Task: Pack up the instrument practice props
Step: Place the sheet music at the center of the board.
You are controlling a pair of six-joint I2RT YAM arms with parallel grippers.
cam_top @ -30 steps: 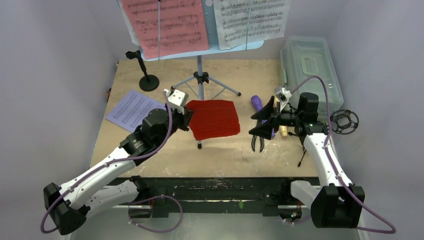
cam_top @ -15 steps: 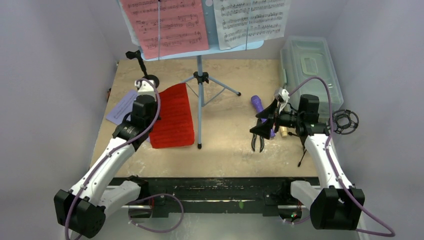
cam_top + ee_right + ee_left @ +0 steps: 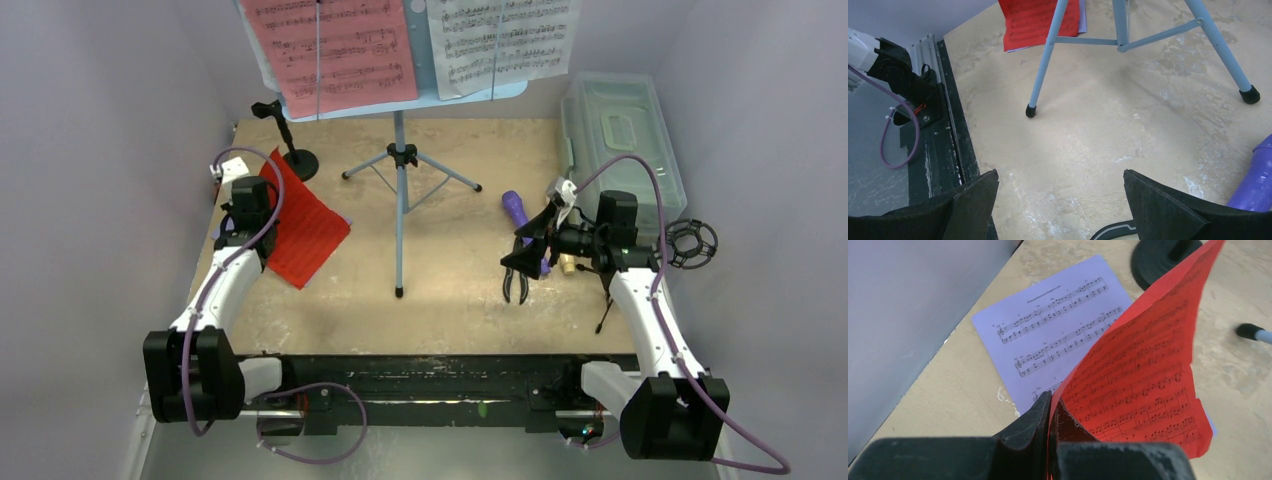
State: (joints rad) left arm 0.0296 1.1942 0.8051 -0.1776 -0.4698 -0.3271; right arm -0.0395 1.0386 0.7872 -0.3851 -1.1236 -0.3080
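- Grey walls close round the tan tabletop (image 3: 460,310) on three sides; the left wall runs right beside its 9 o'clock edge.
- At 10 o'clock the left gripper (image 3: 1050,402) has its jaws pressed together on a corner of the red sheet (image 3: 1143,370); the sheet hangs curled over a pale lilac page (image 3: 1048,335) lying flat by that edge; the black round base (image 3: 1158,260) and its pole stand just beyond, toward 11 o'clock.
- At 12 o'clock stands the light-blue music stand (image 3: 400,200); its three legs spread across the middle; its desk carries a pink page (image 3: 335,50) and a white page (image 3: 505,40).
- At 3 o'clock the right gripper (image 3: 1059,175) hovers with jaws wide apart; the purple microphone (image 3: 515,208) lies just beside it; the cream microphone (image 3: 567,265) is partly hidden by the arm.
- Bare tabletop runs from the stand's front foot to the 6 o'clock edge.
- At 2 o'clock the translucent box (image 3: 620,130) sits with its lid on; its contents cannot be made out.
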